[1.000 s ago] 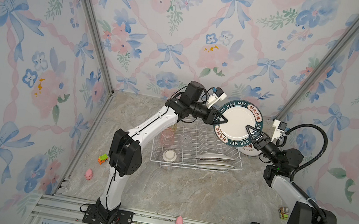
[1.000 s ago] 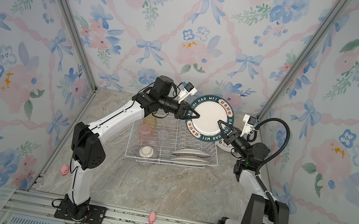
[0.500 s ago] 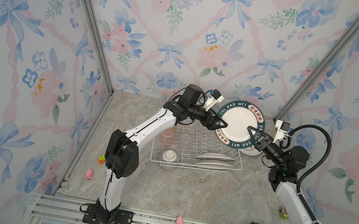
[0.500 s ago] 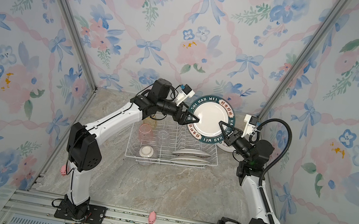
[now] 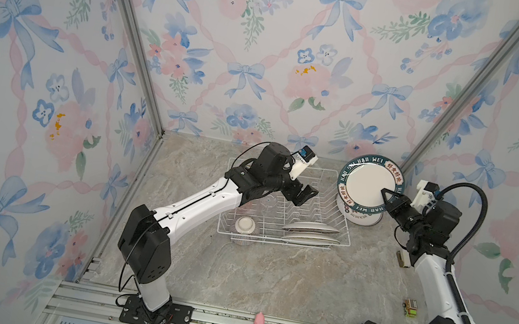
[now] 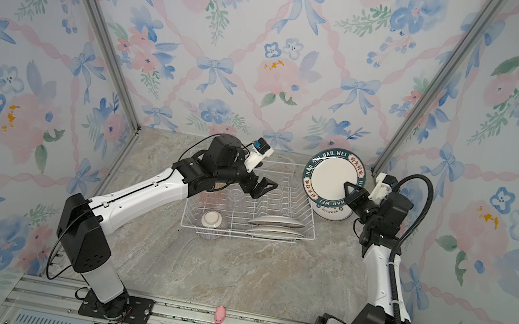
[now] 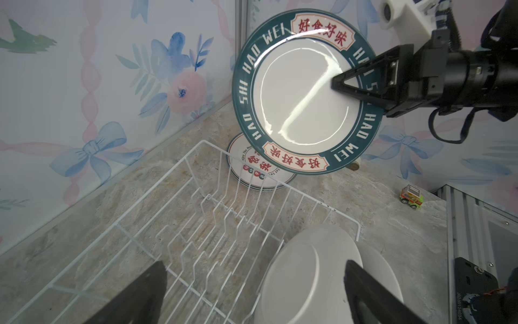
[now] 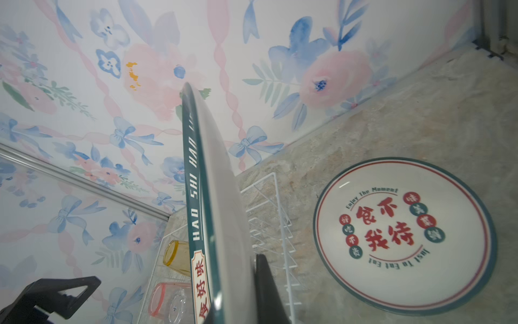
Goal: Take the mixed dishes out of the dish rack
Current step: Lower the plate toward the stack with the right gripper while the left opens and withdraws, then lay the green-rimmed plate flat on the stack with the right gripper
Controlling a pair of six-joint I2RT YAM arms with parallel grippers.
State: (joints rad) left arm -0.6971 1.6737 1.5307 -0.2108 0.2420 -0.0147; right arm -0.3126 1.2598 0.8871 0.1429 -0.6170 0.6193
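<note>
Right gripper (image 5: 388, 200) is clamped on the rim of the green-rimmed plate (image 5: 364, 188), one finger pressed across its white face. The plate is up off the table, standing on edge, just past the far right corner of the dish rack (image 5: 273, 241). Directly beneath it, a red-lettered plate (image 8: 403, 235) lies flat on the marble table (image 5: 266, 279), right beside the rack.

Over to the left gripper (image 5: 304, 195): jaws spread wide, nothing between them, hovering above the bare prongs in the far half of the rack.

Inside the rack, two white plates (image 5: 311, 228) stand side by side in the near right slots. An upturned bowl (image 5: 245, 226) sits at the near left corner. At the far left, partly under the left arm, a yellow tumbler (image 8: 175, 256) and a pink tumbler (image 8: 165, 298) stand on end, and a clear tumbler (image 5: 269, 202) stands close by.
</note>
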